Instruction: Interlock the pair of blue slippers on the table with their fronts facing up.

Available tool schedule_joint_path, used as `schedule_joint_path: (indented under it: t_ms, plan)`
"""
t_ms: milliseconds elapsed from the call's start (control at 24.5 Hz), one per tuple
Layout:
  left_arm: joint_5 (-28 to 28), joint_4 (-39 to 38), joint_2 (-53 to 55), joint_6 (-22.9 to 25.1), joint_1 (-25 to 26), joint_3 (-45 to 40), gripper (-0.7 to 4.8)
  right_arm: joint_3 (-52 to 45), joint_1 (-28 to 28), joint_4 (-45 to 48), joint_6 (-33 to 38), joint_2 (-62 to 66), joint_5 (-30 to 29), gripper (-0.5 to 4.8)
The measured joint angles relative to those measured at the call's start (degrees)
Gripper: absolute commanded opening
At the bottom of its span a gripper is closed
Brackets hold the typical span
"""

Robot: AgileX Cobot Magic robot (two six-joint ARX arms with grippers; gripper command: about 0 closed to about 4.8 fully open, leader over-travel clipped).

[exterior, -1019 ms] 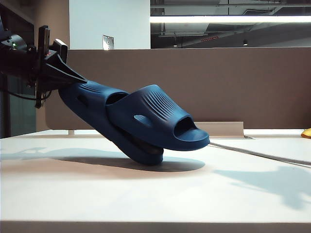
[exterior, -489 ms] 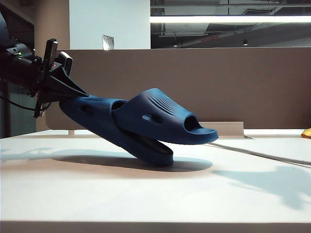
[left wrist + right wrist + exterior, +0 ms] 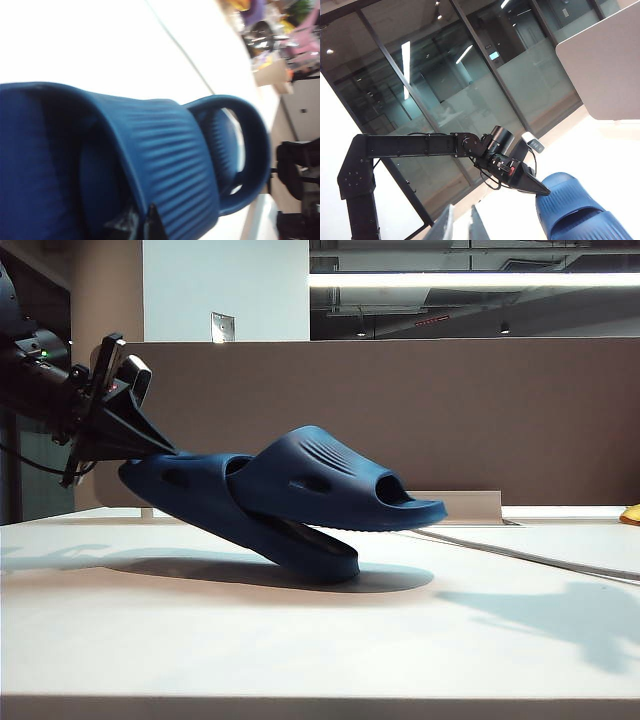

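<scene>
Two dark navy slippers are nested together and tilted. The lower slipper (image 3: 190, 490) rests its heel on the white table (image 3: 300, 650), its toe raised at the left. The upper slipper (image 3: 335, 485) sits through it, with its ribbed strap up and its toe pointing right. My left gripper (image 3: 165, 452) is shut on the raised toe end. In the left wrist view the left gripper (image 3: 145, 225) is a dark fingertip against the ribbed strap (image 3: 170, 160). My right gripper (image 3: 462, 225) hangs apart from the slippers, a narrow gap between its fingers and nothing in it. It faces the left gripper (image 3: 535, 187) and a slipper (image 3: 575, 210).
A brown-grey divider panel (image 3: 450, 410) runs along the back of the table. A metal bracket (image 3: 460, 502) sits at its foot. A thin strip (image 3: 530, 558) crosses the table on the right, and a yellow object (image 3: 630, 513) shows at the right edge.
My left gripper has tipped downward and lowered the heel end. The nested slippers now lie flatter, and the upper slipper's toe has swung from pointing down to nearly level.
</scene>
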Motion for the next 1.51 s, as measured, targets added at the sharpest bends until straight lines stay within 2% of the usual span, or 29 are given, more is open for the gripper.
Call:
schedule_joint_path:
  t_ms: [693,1019,1141,1223,1467,1508]
  plan:
    - [-4.4,-0.9,2.4,1.3,-1.4,0.0,-0.06,0.0,0.0,-0.4,0.0,0.0,-0.2,0.44]
    - [-8.3,-1.0,3.4,1.7,-2.0,-0.1,-0.05,0.0,0.0,-0.4,0.0,0.0,-0.2,0.44]
    - [-9.7,-0.9,3.4,1.9,-2.3,-0.1,0.02,0.0,0.0,-0.4,0.0,0.0,-0.2,0.44]
    - [-10.2,-0.9,3.4,1.9,-2.4,-0.1,0.31,0.0,0.0,-0.4,0.0,0.0,-0.3,0.44]
    - [-11.6,-0.9,3.4,2.4,-2.4,-0.1,0.33,0.0,0.0,-0.4,0.0,0.0,-0.3,0.44]
    - [-12.0,-0.9,3.4,2.5,-2.4,-0.1,0.56,0.0,0.0,-0.4,0.0,0.0,-0.3,0.44]
